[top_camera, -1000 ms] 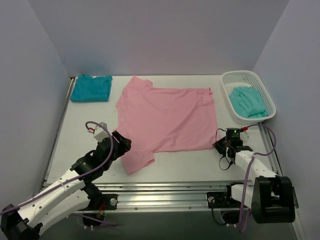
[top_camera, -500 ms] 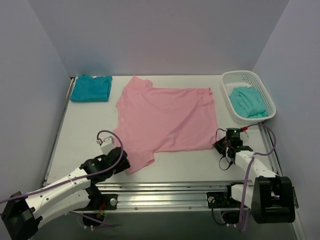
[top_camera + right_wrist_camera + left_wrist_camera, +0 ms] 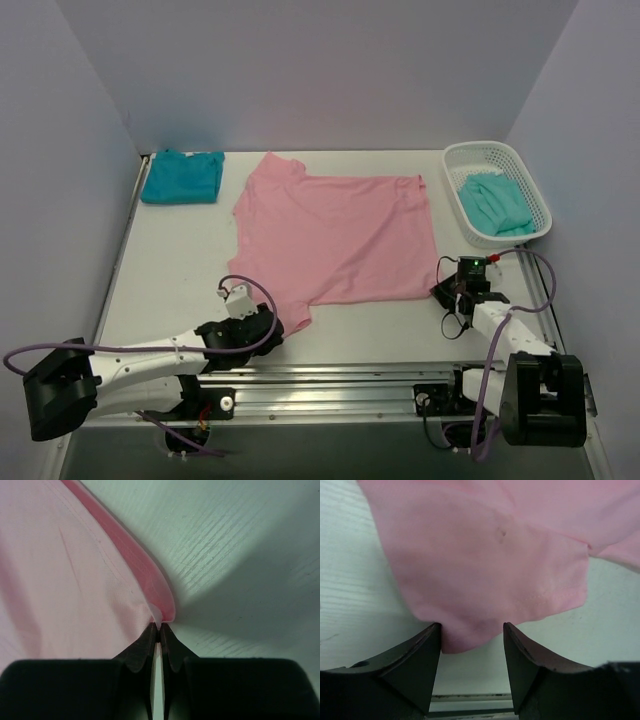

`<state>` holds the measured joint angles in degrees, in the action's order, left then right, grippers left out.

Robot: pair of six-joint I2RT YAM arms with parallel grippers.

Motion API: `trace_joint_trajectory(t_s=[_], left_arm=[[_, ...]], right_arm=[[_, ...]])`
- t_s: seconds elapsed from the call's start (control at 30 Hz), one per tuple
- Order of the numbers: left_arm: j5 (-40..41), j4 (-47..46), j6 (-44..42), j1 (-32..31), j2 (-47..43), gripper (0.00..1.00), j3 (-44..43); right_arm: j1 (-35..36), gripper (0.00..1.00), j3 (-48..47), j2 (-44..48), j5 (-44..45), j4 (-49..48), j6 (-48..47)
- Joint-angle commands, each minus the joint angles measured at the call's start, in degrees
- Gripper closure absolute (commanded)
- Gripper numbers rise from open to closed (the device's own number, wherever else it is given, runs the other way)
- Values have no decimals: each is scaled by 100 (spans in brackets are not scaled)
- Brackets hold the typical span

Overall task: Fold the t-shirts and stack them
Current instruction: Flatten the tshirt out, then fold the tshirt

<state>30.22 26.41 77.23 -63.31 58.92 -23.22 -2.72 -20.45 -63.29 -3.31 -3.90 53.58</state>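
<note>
- The pink shirt [image 3: 335,235] is laid flat in the middle of the table [image 3: 165,260].
- Its sleeve at 7 o'clock is straddled by the left gripper [image 3: 471,630], whose jaws are spread.
- Its corner at 4 o'clock is pinched by the right gripper [image 3: 159,627].
- A folded teal shirt [image 3: 182,177] is seen at 10 o'clock.
- A mint shirt [image 3: 495,203] is held in the basket [image 3: 482,146] at 2 o'clock.
</note>
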Motion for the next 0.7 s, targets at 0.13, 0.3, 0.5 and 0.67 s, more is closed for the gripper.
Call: trace_joint_trajectory(t_s=[0.13,0.3,0.5,0.67], left_arm=[[72,-690,477,-76,735,42,169],[177,-524,530,-76,551,55,204],[309,-50,547,-76,112,97,239],[608,495,381,-85,-371,98,-32]], right_arm=[[-193,100,-82,238,-56,311,-243],[-229,100,-65,256,-73,294,-252],[-220,100,-56,255,-126,276,-234],[-229,100,-100,614,-82,625,-243]])
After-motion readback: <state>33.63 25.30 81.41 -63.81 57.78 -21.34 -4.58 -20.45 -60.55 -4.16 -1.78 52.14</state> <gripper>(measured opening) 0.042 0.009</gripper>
